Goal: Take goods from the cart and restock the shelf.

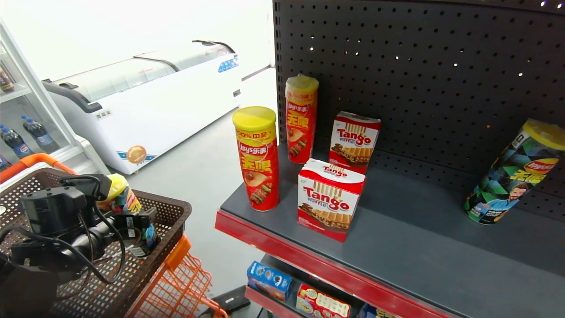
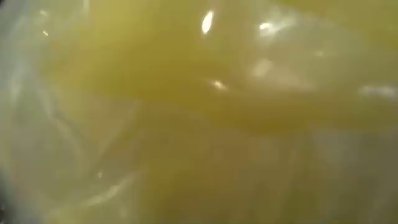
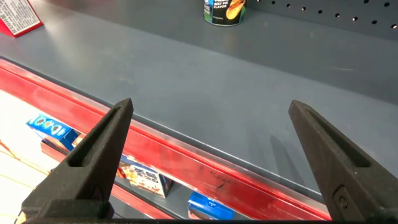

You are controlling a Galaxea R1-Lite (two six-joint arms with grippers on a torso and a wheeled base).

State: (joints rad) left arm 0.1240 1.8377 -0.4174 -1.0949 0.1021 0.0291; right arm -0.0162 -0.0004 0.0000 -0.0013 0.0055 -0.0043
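Observation:
My left gripper (image 1: 139, 229) hangs over the brown cart basket (image 1: 174, 212), open at a dark chips can with a yellow lid (image 1: 118, 192). That lid (image 2: 199, 112) presses close against the left wrist camera. On the grey shelf (image 1: 419, 251) stand two red chips cans (image 1: 258, 159), (image 1: 301, 118) and two red wafer boxes (image 1: 329, 198), (image 1: 354, 141). A dark chips can (image 1: 512, 176) leans on the pegboard at the right. Above the shelf's red front edge (image 3: 186, 155), my right gripper (image 3: 211, 106) is open, with nothing between its fingers.
A white chest freezer (image 1: 150, 101) stands behind the cart, and a drinks fridge (image 1: 22, 132) at far left. Boxes of goods (image 1: 269, 279) sit on the lower shelf. Bare shelf surface lies between the wafer boxes and the leaning can.

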